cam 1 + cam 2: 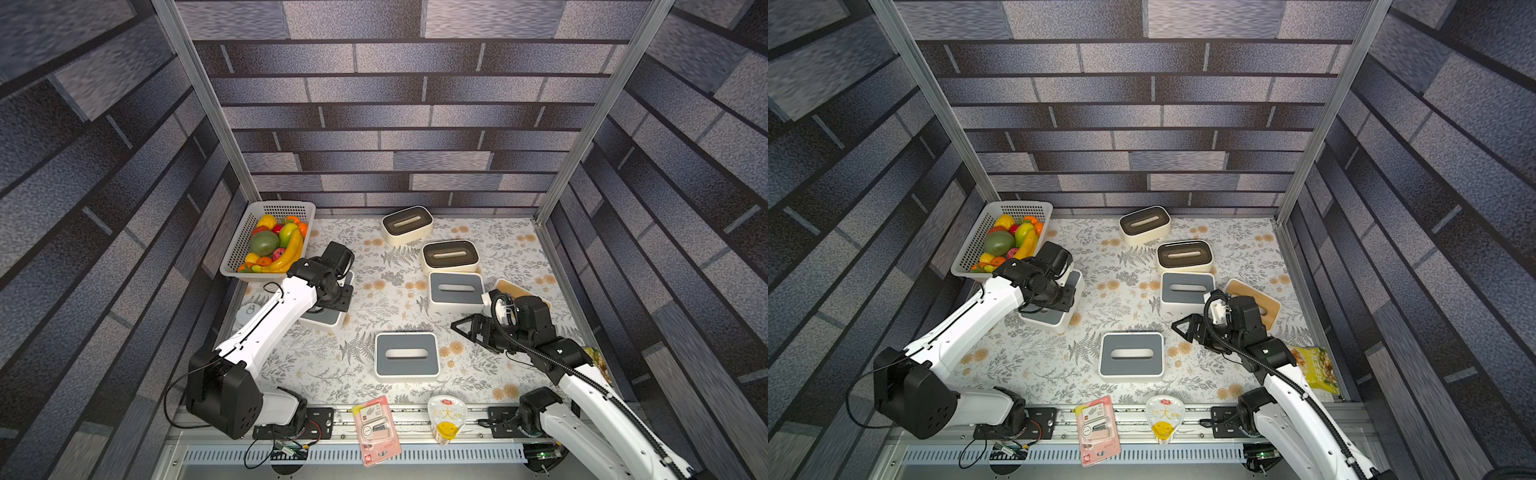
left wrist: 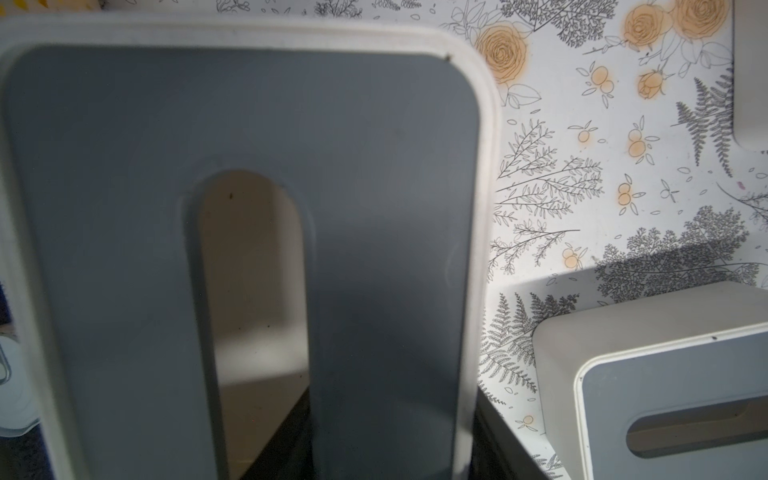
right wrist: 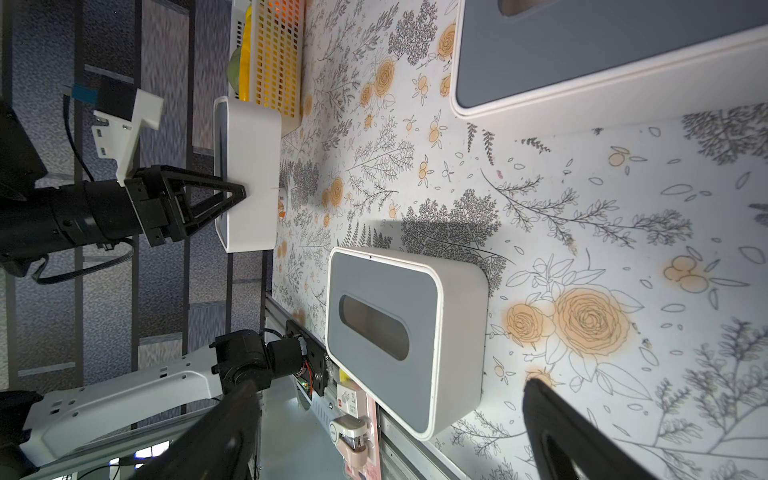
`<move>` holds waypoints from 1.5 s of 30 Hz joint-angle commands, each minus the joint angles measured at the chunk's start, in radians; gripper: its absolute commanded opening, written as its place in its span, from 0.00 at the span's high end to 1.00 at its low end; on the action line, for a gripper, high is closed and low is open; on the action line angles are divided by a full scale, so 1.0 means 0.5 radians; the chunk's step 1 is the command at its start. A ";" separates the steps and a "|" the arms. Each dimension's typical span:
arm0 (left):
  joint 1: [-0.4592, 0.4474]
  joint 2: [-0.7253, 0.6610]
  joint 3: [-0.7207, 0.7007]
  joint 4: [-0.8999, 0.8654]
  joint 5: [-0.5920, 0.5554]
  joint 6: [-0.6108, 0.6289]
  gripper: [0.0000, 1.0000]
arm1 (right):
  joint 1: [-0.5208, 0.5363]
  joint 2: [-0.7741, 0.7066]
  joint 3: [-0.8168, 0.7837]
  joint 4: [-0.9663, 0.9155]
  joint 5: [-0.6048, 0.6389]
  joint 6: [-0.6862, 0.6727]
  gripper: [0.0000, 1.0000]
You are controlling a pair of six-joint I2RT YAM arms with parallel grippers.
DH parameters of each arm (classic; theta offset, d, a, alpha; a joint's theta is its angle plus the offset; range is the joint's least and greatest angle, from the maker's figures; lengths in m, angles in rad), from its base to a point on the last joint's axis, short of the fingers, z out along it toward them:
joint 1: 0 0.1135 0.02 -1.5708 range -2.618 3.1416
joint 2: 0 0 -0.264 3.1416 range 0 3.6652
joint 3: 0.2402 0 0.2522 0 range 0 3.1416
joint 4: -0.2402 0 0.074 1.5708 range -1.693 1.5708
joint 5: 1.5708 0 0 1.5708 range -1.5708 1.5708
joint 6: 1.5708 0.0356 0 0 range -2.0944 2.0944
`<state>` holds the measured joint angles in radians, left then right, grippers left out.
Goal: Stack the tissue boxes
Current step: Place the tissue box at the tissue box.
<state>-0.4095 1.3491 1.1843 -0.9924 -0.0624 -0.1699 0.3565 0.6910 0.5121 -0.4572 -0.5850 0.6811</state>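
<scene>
Left wrist view caught the left claw point(image 3: 239, 193) clamped on a long wall of the grey-lidded tissue box point(image 2: 124, 208), one dark finger point(image 2: 286, 428) blurred in its slot; the right claw point(image 1: 471, 330) stood wide apart, holding nothing; the box hung lid-up over the floral mat's point(image 1: 374, 299) left, near the fruit basket point(image 1: 266, 205), long axis slanting from near left to far right; the arm hid most of it in both top views.

Front rail, sealed cup lid point(image 1: 446, 415): 1 large yellow character, looks like 大. Smaller characters on either side and the red logo above are too small to read.
Beside it, pink blister card point(image 1: 376, 430): printed text, illegible.
Right edge, yellow snack bag point(image 1: 1314, 368): yellow characters, blurred.
</scene>
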 commanded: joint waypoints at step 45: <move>-1.037 -0.108 0.070 -0.058 0.180 0.783 0.49 | -0.008 -0.331 0.067 -0.802 -0.284 -0.297 0.00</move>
<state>-0.9039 1.3045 1.2011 -1.0325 -0.0067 0.1020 0.3569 0.5468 0.5320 -0.8219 -0.6998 0.5541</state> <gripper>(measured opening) 0.509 0.999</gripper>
